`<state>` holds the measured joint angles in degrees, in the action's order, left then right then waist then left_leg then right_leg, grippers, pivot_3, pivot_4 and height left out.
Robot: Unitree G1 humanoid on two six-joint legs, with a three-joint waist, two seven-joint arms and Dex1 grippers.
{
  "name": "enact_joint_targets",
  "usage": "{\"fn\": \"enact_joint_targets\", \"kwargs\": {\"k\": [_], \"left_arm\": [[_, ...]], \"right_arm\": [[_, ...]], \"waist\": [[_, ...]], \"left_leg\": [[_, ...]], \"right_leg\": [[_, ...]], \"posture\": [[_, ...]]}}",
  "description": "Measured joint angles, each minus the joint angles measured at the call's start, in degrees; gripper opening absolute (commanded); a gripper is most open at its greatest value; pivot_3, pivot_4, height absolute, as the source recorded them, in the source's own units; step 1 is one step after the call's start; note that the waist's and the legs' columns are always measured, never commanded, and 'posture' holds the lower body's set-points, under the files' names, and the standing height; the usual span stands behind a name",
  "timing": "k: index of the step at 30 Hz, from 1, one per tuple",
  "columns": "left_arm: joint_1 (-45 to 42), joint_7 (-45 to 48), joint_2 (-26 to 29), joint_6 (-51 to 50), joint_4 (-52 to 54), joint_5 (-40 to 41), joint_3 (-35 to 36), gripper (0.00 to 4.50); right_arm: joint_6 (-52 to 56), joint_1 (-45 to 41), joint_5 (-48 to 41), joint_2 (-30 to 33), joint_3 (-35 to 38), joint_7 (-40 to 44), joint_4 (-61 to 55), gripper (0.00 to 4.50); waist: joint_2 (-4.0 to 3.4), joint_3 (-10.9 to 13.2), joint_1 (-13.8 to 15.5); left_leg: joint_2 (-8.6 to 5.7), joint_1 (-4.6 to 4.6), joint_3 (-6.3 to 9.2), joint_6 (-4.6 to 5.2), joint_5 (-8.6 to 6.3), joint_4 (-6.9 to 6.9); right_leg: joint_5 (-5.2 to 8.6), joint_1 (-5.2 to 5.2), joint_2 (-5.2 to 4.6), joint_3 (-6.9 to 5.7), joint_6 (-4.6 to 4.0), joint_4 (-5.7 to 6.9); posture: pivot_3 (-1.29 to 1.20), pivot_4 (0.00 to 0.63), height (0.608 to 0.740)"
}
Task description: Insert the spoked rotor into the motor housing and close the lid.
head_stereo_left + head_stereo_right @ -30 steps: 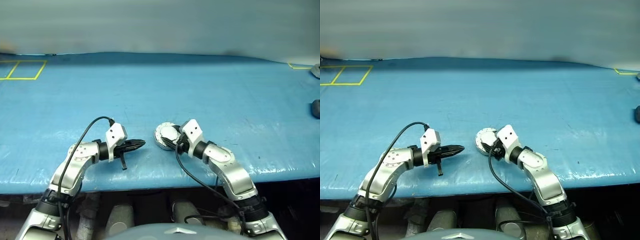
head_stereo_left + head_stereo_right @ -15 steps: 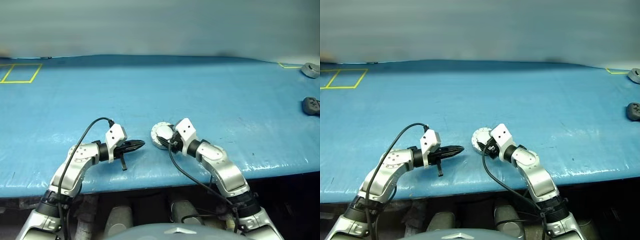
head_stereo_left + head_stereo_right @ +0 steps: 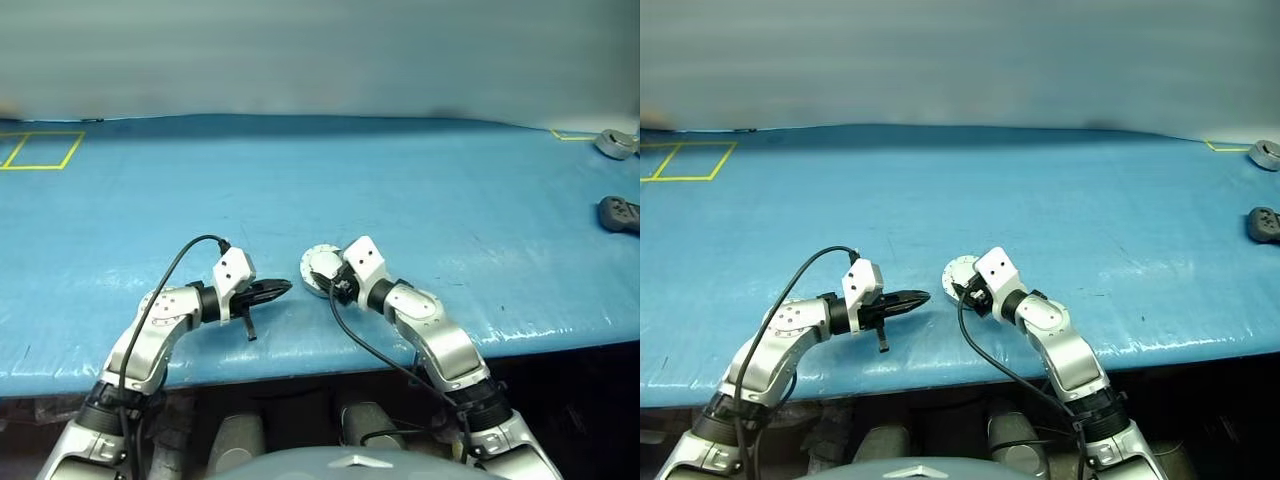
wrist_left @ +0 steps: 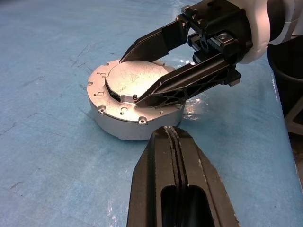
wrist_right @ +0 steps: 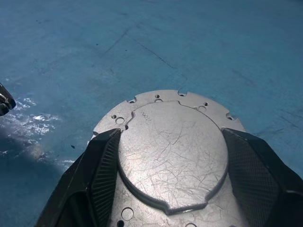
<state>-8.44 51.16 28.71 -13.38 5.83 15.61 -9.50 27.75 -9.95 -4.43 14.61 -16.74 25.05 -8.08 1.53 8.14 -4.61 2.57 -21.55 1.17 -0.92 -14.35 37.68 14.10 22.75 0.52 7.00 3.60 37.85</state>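
The motor housing [image 4: 118, 125] is a short grey round can sitting on the blue table near its front edge. The lid [image 5: 173, 156] lies flat on top, plain grey face with a raised circle upward. The spoked rotor is hidden. My right gripper [image 4: 128, 79] lies low over the lid and grips the raised circle, with one black finger [image 5: 102, 175] on each side. My left gripper [image 3: 283, 288] is shut and empty, its tip [image 4: 166, 135] pointing at the housing's [image 3: 318, 268] side from a short way off, not touching it.
At the table's far right lie a grey round part [image 3: 617, 143] and a dark object [image 3: 620, 213]. A yellow taped rectangle [image 3: 35, 150] marks the far left. The table's front edge [image 3: 300, 365] runs nearer to me than both grippers.
The whole view has swung a little to the right, bringing the far-right objects further in. Both grippers and the housing keep their places.
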Motion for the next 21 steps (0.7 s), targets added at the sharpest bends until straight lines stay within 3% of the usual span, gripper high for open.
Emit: {"fn": "enact_joint_targets", "kwargs": {"k": [8,21], "left_arm": [[-9.1,-7.2,-8.4,3.4,-10.5,-4.1,-0.4,0.00],[-10.6,-3.3,-9.6,6.7,-17.3,-7.7,-4.1,0.00]], "right_arm": [[0.4,2.0,-0.1,1.1,0.3,-0.2,-3.5,3.04],[1.2,5.4,0.0,1.4,0.3,-1.6,-7.7,3.04]], "waist": [[0.05,0.0,0.7],[0.06,0.0,1.2]], "left_leg": [[-0.15,-0.27,-0.01,-0.02,-0.02,-0.29],[-0.25,-0.32,0.22,-0.05,-0.14,-0.69]], "right_leg": [[-0.01,0.00,0.00,0.03,0.01,-0.09],[0.33,0.05,-0.01,-0.04,0.17,-0.12]], "posture": [[0.00,0.150,0.740],[0.00,0.150,0.740]]}}
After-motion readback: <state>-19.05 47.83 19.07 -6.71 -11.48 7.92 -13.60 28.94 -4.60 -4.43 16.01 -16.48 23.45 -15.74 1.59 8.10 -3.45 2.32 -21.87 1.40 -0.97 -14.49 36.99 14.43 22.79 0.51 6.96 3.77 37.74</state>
